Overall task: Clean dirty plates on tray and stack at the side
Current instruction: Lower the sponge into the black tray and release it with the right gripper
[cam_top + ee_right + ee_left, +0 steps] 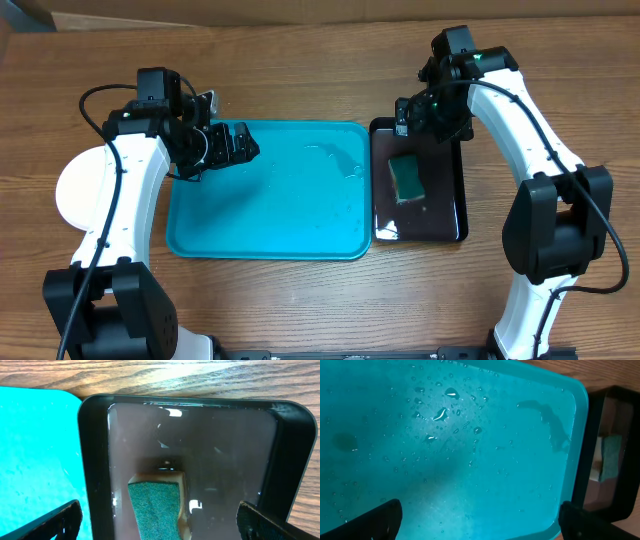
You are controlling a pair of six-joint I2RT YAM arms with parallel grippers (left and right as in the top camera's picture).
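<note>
Two arms reach in from the lower corners of the overhead view over a wooden table (pixel 300 70). The left gripper (pixel 243 143) hangs above the upper left part of the tray (pixel 200 235), its jaws spread wide and holding nothing. In the left wrist view, its dark fingers (pixel 375 522) sit at the two lower corners of the frame.

The tray, turquoise with a raised rim, lies at the centre of the table, and its floor is wet with scattered droplets (pixel 445 412).

A white plate (pixel 72 195) lies off the tray at the left edge of the overhead view, partly hidden by the left arm. Whether other plates lie under it cannot be told.

Just beside the tray's right edge stands a smaller glossy black tray (pixel 455 215) holding shallow liquid (pixel 200 435). A green sponge (pixel 405 178) rests in it.

The right gripper (pixel 420 120) hangs above the upper end of the black tray, jaws likewise wide apart and empty. The sponge lies below it, untouched.
</note>
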